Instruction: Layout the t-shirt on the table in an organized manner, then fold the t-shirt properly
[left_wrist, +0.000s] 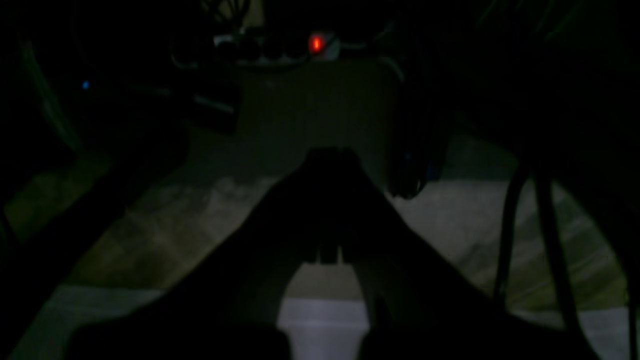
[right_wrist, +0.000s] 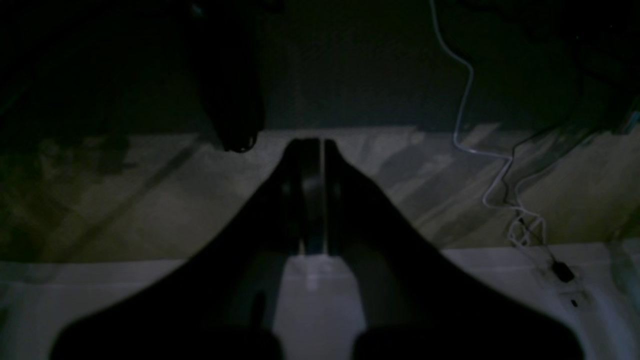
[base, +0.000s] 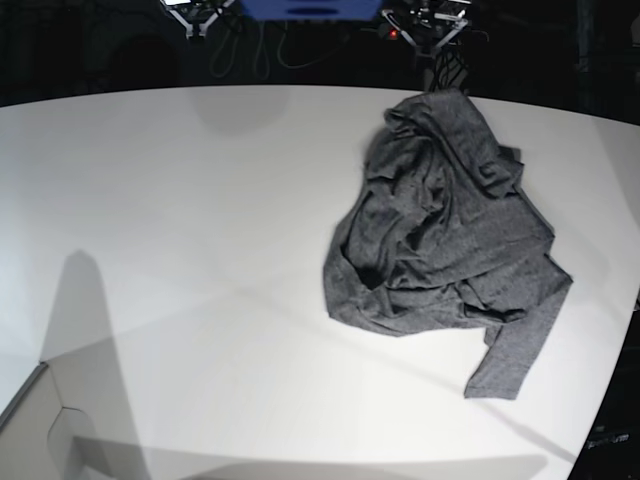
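Left black end effector (left_wrist: 327, 155) nearest the wrist lens, jaws pressed together, gripping nothing. Right black end effector (right_wrist: 314, 145) likewise pressed together, empty. Heathered dark grey long-sleeved knit t-shirt (base: 445, 235) crumpled in 1 heap on the smooth white matte worktop (base: 180, 250), toward the base view's right, 1 sleeve trailing toward the near edge.

Dim lab or studio: big white table (base: 180, 200), dark surround, loose cables (right_wrist: 492, 185), glowing red indicator light (left_wrist: 316, 44).
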